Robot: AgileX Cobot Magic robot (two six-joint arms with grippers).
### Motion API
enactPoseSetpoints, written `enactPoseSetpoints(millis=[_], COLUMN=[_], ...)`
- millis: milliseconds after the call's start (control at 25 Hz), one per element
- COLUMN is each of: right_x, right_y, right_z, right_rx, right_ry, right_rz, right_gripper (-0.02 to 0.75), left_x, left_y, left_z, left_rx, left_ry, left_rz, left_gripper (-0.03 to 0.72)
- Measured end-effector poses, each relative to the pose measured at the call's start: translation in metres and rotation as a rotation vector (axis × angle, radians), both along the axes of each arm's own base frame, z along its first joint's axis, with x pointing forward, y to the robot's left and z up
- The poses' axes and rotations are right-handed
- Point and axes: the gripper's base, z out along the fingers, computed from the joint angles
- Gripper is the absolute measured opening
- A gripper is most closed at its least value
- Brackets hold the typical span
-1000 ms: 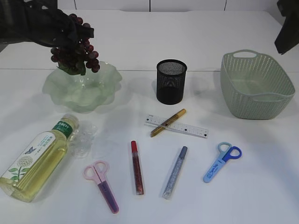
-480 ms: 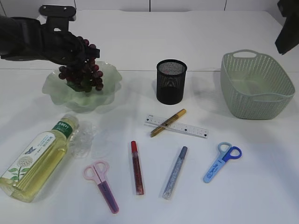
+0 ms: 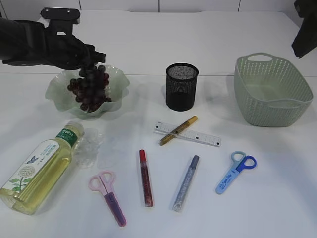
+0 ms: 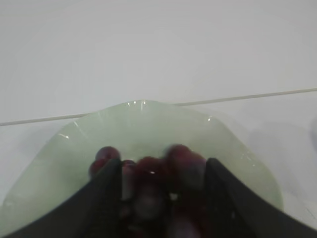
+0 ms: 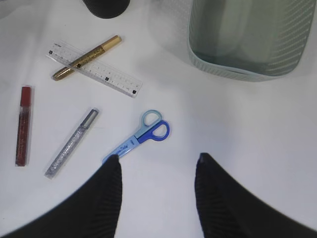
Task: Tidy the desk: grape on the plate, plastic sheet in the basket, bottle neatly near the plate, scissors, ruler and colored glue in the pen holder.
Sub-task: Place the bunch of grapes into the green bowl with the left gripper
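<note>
My left pincer (image 4: 163, 181) is opening to let go of the grape bunch (image 3: 90, 88), which sits down inside the green plate (image 3: 55, 91). The bunch looks soft, lumpy and easily bruised, best gripped lightly near its stem end. My right pincer (image 5: 157, 163) is released and holds nothing, hovering above the counter (image 5: 257, 148) with the blue scissors (image 5: 138, 137) just ahead.

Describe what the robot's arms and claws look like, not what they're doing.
Both arms are matte black. The left claw has two broad, smooth, dark fingers with blunt tips, and a boxy black block sits on its wrist. The right claw has matching curved black fingers. No markings or cables are visible.
</note>
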Motion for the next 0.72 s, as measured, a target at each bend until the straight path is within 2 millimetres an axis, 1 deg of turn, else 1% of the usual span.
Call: enactPoseSetpoints(millis=[280, 360, 440, 560, 640, 720], right_x=[0.000, 0.000, 0.000, 0.000, 0.000, 0.000], right_y=[0.000, 0.000, 0.000, 0.000, 0.000, 0.000], right_z=[0.000, 0.000, 0.000, 0.000, 0.000, 0.000], right_rx=[0.001, 0.001, 0.001, 0.001, 0.001, 0.001], right_ry=[0.002, 0.002, 0.002, 0.002, 0.002, 0.002], right_rz=[-0.003, -0.003, -0.003, -0.003, -0.003, -0.003], right_gripper=[0.389, 0.389, 0.389, 0.389, 0.389, 0.389], left_x=[0.000, 0.000, -0.002, -0.005, -0.009, -0.015], left_y=[0.000, -0.002, -0.007, -0.018, -0.029, -0.040], left_z=[0.000, 0.004, 0.013, 0.026, 0.030, 0.033], left_rx=[-0.030, -0.080, -0.150, -0.289, -0.403, -0.475], left_ry=[0.003, -0.004, -0.019, -0.031, -0.022, -0.003], left_rz=[0.015, 0.005, -0.016, -0.090, -0.186, -0.304], left_gripper=[0.409, 0.409, 0.410, 0.410, 0.411, 0.411])
